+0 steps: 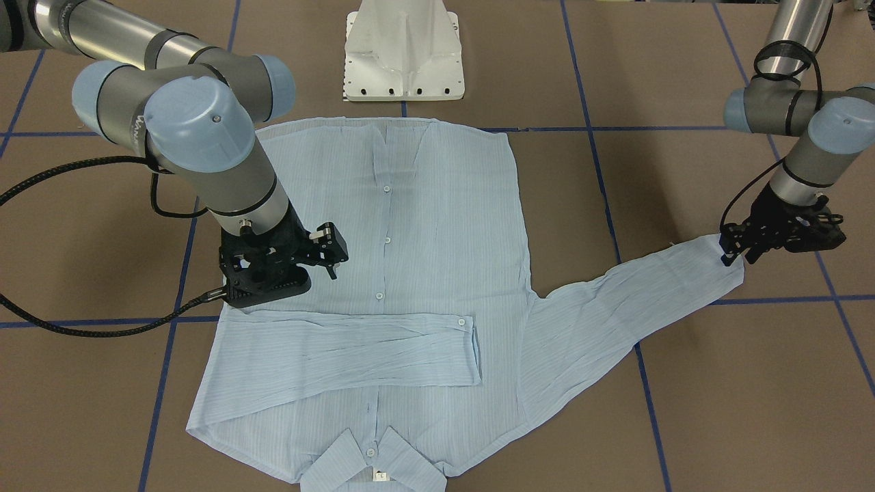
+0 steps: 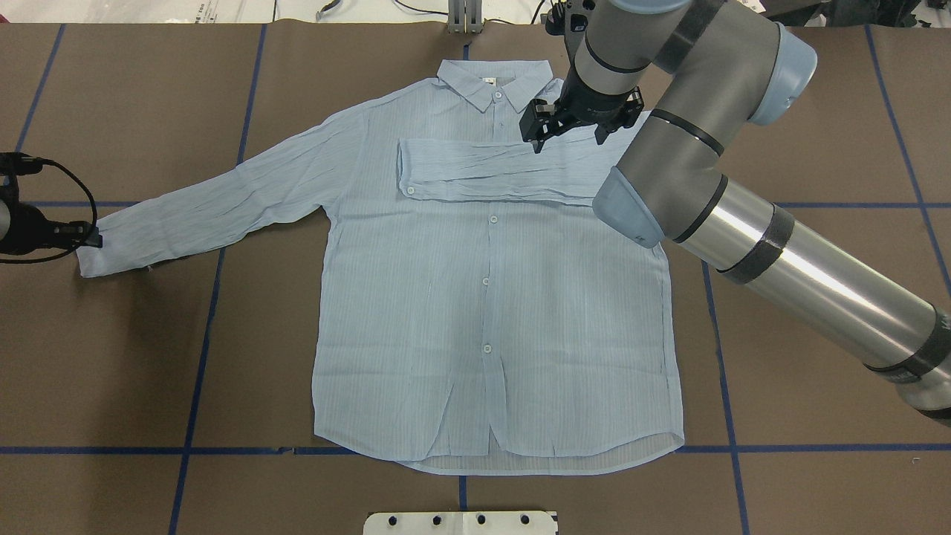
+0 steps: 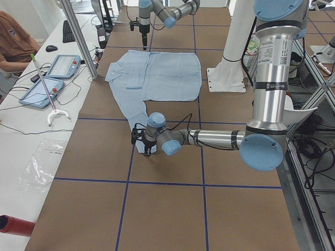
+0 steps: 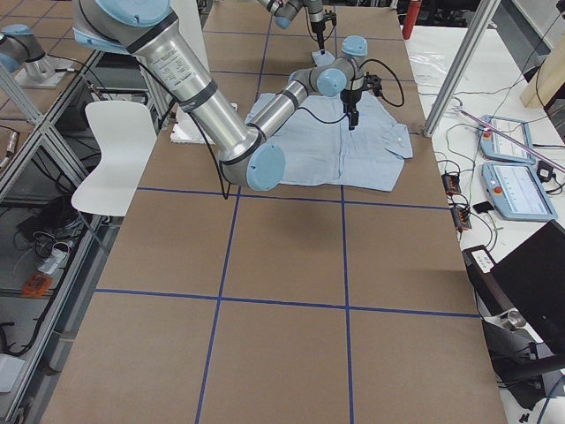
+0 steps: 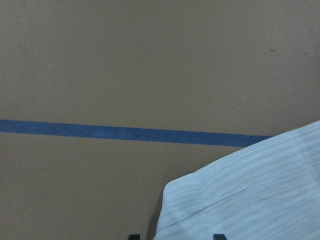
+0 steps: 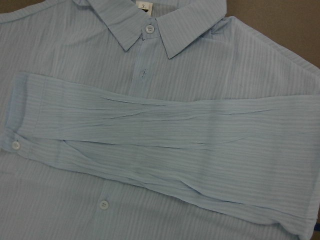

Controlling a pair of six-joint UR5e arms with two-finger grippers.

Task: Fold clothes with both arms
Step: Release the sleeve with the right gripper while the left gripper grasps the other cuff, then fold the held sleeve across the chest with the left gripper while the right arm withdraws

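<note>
The pale blue shirt [image 2: 490, 297] lies flat and front up, with its collar [image 2: 494, 78] at the far side from the robot. One sleeve [image 2: 490, 172] is folded across the chest, also seen in the right wrist view [image 6: 165, 145]. The other sleeve [image 2: 223, 200] stretches out to the robot's left. My left gripper [image 1: 737, 254] is open, down at that sleeve's cuff [image 5: 240, 200], with a fingertip [image 5: 132, 236] on each side of the cuff corner. My right gripper [image 2: 568, 137] is open and empty, hovering above the folded sleeve near the collar.
The white pedestal base [image 1: 403, 55] stands just beyond the shirt's hem. Blue tape lines [image 2: 208, 297] grid the brown table [image 2: 111, 357]. An operator [image 3: 13, 39] and tablets [image 3: 63, 65] are at a side bench. A white chair [image 4: 115, 141] stands beside the table.
</note>
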